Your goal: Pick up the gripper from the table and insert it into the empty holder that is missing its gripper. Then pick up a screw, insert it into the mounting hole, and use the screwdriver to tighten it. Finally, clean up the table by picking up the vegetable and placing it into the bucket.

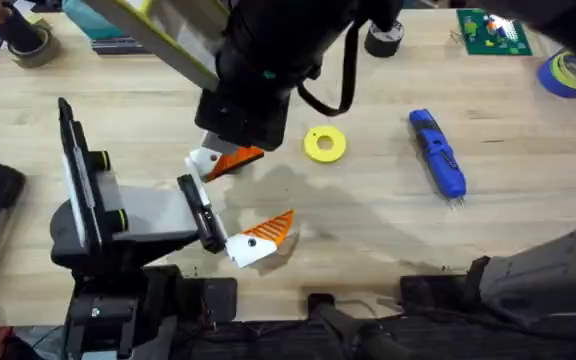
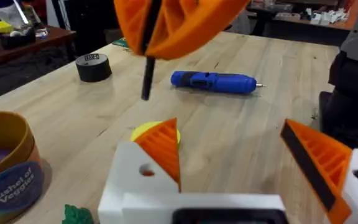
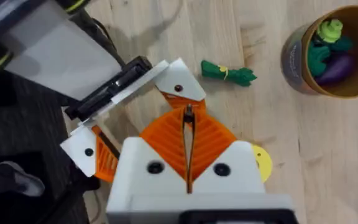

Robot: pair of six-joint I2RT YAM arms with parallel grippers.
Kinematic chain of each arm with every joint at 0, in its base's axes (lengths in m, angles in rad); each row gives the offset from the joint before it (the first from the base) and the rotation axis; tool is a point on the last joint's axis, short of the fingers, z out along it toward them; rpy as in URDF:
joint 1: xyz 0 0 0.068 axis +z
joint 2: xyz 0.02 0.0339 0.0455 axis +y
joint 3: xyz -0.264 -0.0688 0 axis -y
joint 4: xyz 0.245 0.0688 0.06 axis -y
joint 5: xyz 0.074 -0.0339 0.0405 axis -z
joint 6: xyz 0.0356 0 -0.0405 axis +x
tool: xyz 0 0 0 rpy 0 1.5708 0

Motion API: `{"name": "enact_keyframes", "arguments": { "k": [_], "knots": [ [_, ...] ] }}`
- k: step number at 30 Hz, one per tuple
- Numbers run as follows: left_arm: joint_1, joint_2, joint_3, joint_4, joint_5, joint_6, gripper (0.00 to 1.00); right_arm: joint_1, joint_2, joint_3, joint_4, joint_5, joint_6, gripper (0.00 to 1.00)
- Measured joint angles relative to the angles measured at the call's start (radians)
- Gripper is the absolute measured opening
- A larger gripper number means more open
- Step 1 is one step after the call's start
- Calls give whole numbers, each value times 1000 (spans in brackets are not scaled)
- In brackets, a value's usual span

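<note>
My left gripper [image 1: 233, 200] stands open, its two white holders wide apart. Each carries an orange ribbed gripper: the far one [image 1: 236, 158] and the near one [image 1: 273, 228]. My right arm [image 1: 258, 70] reaches across above the far holder [image 3: 178, 79]. My right gripper [image 3: 188, 168] is shut on a thin black screw [image 2: 146, 78], which points down just above the mounting hole [image 3: 178, 88]. On the table to the right lies the blue screwdriver [image 1: 438, 152]. The green vegetable [image 3: 229, 73] lies beside the bucket [image 3: 291, 59], which holds several toys.
A yellow ring [image 1: 325, 144] lies just right of the far holder. A black tape roll [image 1: 383, 38], a green circuit board [image 1: 490, 30] and a blue tape roll [image 1: 568, 73] sit along the back edge. Another tape roll [image 1: 30, 42] lies at the back left.
</note>
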Motion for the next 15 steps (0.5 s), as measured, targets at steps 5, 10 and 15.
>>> {"name": "enact_keyframes", "arguments": {
  "k": [5,10,15],
  "knots": [
    [0,0,0,0,0,0,985,5,0,0,0,0,0,6],
    [0,0,0,0,0,0,985,10,5,0,0,0,0,6],
    [0,0,0,0,0,0,985,10,21,0,1,0,0,6]
  ]
}}
